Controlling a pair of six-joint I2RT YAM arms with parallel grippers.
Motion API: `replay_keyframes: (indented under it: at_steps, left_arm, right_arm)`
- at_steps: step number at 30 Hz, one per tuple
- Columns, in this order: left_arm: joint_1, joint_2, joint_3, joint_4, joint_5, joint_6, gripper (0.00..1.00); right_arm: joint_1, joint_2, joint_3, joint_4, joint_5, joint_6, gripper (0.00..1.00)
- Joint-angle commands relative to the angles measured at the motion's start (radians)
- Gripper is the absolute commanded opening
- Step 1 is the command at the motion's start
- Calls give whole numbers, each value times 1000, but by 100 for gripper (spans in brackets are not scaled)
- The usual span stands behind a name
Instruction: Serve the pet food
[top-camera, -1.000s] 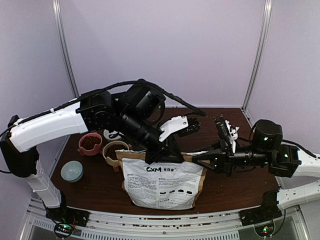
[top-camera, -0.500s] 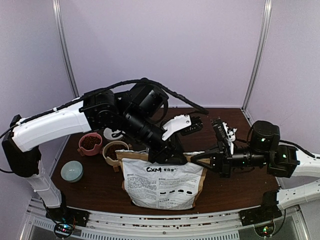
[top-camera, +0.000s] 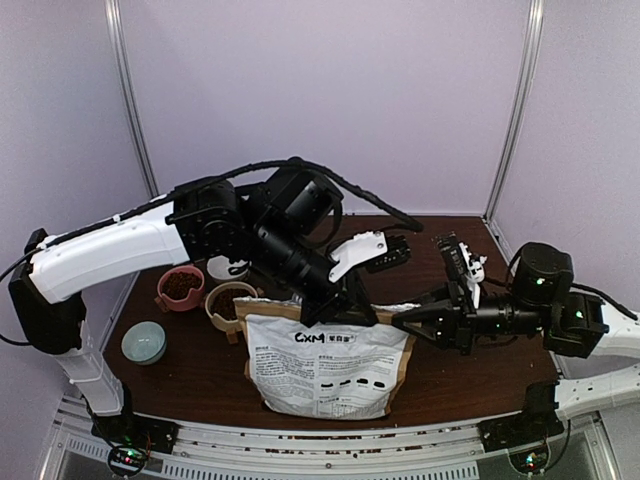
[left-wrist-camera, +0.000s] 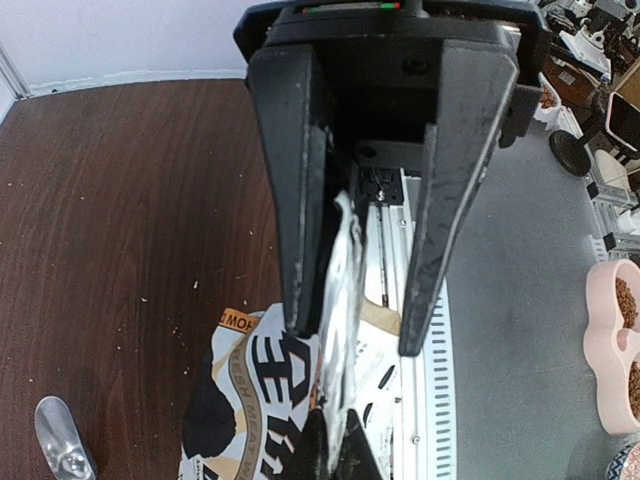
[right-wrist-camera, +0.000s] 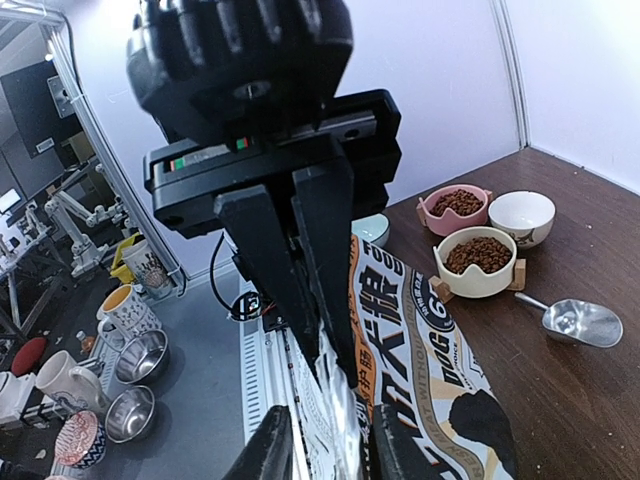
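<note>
- The left gripper (right-wrist-camera: 330, 360) is clamped on the top edge of the bag (top-camera: 325, 365), its fingers pressed together with the foil lip pinched between them.
- The right gripper (left-wrist-camera: 358, 340) meets the same edge from the other side with its fingers spread. The lip stands against one finger and clear of the other (so no pinch there).
- Count: two grippers, one bag, one metal scoop (right-wrist-camera: 580, 322), four bowls.
- The pet food (right-wrist-camera: 477, 252) shows in two bowls on the table (top-camera: 200, 390): the cream bowl (right-wrist-camera: 475, 283) and the pink bowl (right-wrist-camera: 455, 225) just behind it.
- The white bowl (right-wrist-camera: 525, 235) sits beside those two, the scoop lies near the cream one, and the pale blue bowl (top-camera: 144, 350) stands apart near the left side.
- Hard to see: no view looks into the bag, so its contents cannot be told. From above, the left arm (top-camera: 110, 250) covers the scoop and part of the white bowl.
- Compared with half a second ago, the right gripper has drawn slightly back toward its own side, and the left arm's wrist sits a little farther right. The bag and bowls have not moved.
</note>
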Motion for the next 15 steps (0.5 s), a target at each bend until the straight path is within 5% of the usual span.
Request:
replay_keyframes:
  at_steps: [1, 3, 6, 12, 14, 15]
  left_arm:
    - [7, 5, 21, 40, 6, 13, 0]
    - [7, 5, 19, 40, 6, 15, 0]
    - [7, 3, 31, 10, -14, 22, 0]
    - [7, -30, 27, -89, -99, 49, 20]
    - [8, -42, 18, -111, -111, 52, 17]
    - [9, -48, 12, -119, -115, 54, 8]
  right_arm:
    - [-4, -6, -25, -5, 1, 6, 29]
    - [-4, -3, -27, -10, 5, 7, 25]
    - [-4, -6, -30, -15, 24, 5, 0]
    - [-5, -33, -25, -27, 53, -1, 0]
    - [-5, -36, -22, -31, 57, -3, 0]
    - [-4, -36, -21, -31, 59, -2, 0]
